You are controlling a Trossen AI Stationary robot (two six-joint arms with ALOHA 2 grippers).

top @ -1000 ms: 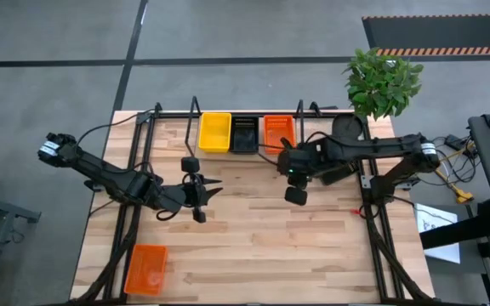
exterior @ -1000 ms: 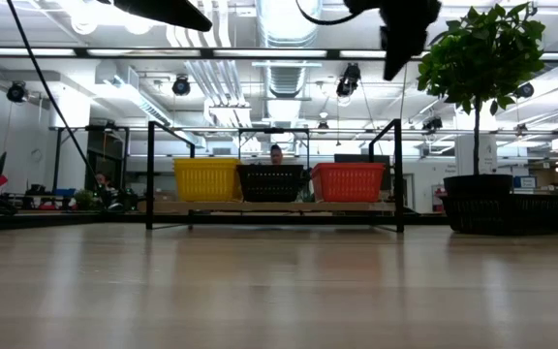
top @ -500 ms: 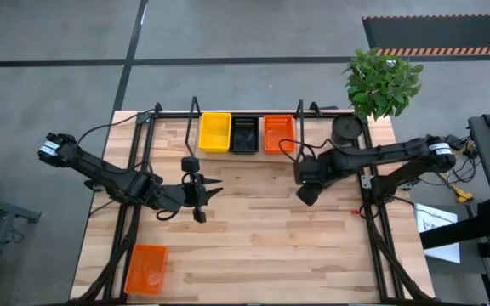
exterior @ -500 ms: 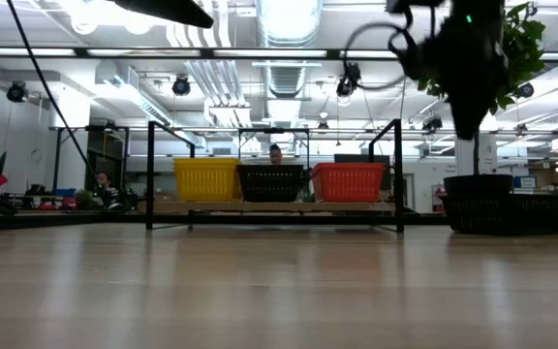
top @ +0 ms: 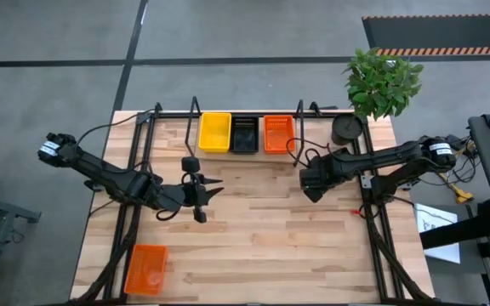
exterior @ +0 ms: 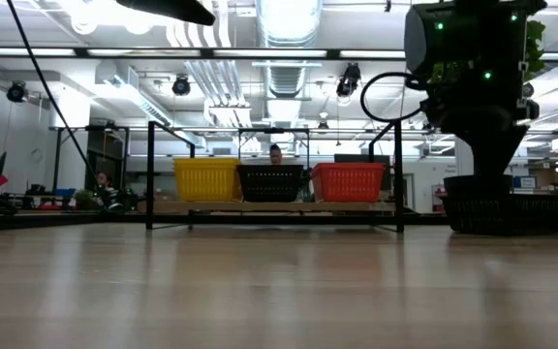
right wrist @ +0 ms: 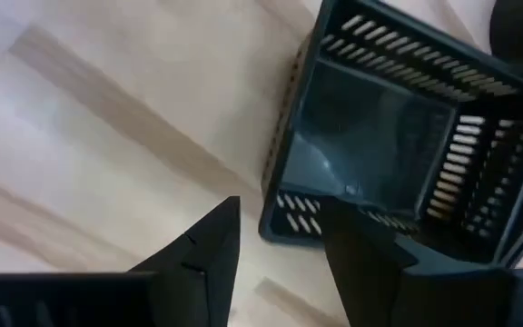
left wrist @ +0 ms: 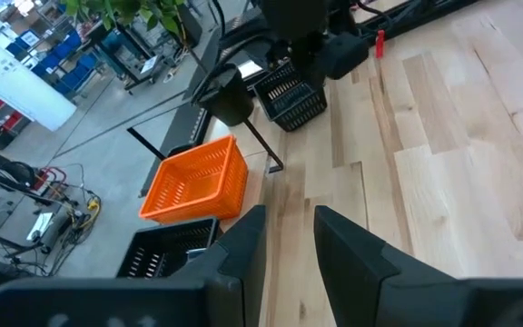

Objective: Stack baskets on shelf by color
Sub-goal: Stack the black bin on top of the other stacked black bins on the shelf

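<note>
The wire shelf [top: 196, 109] stands at the table's far edge and holds a yellow basket [top: 214, 132], a black basket [top: 244, 134] and an orange basket [top: 277, 133] side by side. Another orange basket [top: 145, 269] sits on the table's near left corner. A second black basket [right wrist: 398, 145] stands on the table near the right edge, also seen as the black basket [left wrist: 289, 91] in the left wrist view. My right gripper [right wrist: 275, 250] is open above that basket's near wall, apart from it as far as I can see. My left gripper [top: 204, 194] hovers open over the table's middle left.
A round dark plant pot [top: 347, 129] with a green plant [top: 383, 81] stands at the far right corner, just behind my right arm. The arm frames' black bars run along both table sides. Bare wood lies across the table's middle and near part [top: 262, 246].
My right gripper has drawn away from the shelf's orange basket, moving toward the table's right edge and down over the black basket on the table. The baskets on the shelf have stayed in place.
</note>
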